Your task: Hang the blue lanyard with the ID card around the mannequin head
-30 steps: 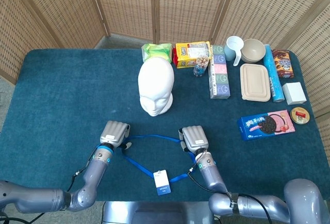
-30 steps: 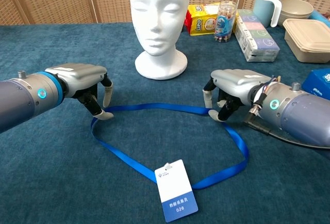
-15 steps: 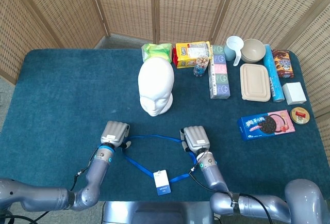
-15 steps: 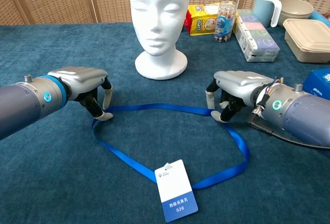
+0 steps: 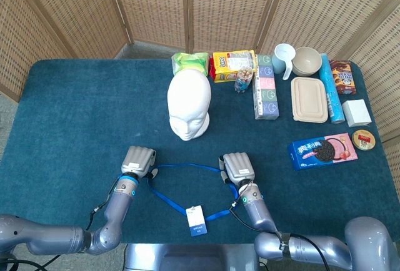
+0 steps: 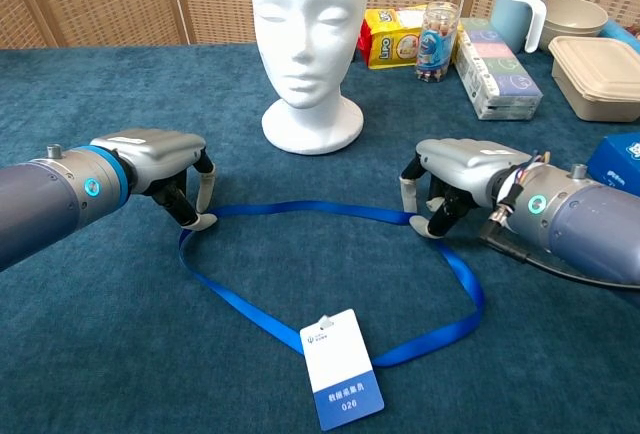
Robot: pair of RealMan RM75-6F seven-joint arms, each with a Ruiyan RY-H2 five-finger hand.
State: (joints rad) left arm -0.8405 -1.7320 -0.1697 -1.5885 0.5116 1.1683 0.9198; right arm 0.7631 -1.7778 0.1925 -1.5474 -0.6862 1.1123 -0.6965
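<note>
Blue lanyard (image 6: 300, 212) lies looped flat on the table (image 5: 75, 108) in front of the mannequin head (image 6: 307, 24), ID card (image 6: 341, 368) at the near end.

We see the left hand (image 6: 165, 159) with fingers curled down at the loop's left corner, fingertips on the strap. The right hand (image 6: 455, 174) does likewise at the right corner. Whether either has truly pinched the strap, we cannot tell.

Risk, as we judge it: thin flat strap slips free on lifting, or one side lifts alone and the loop collapses.

Against one second back, both hands barely shifted; lanyard unmoved.
</note>
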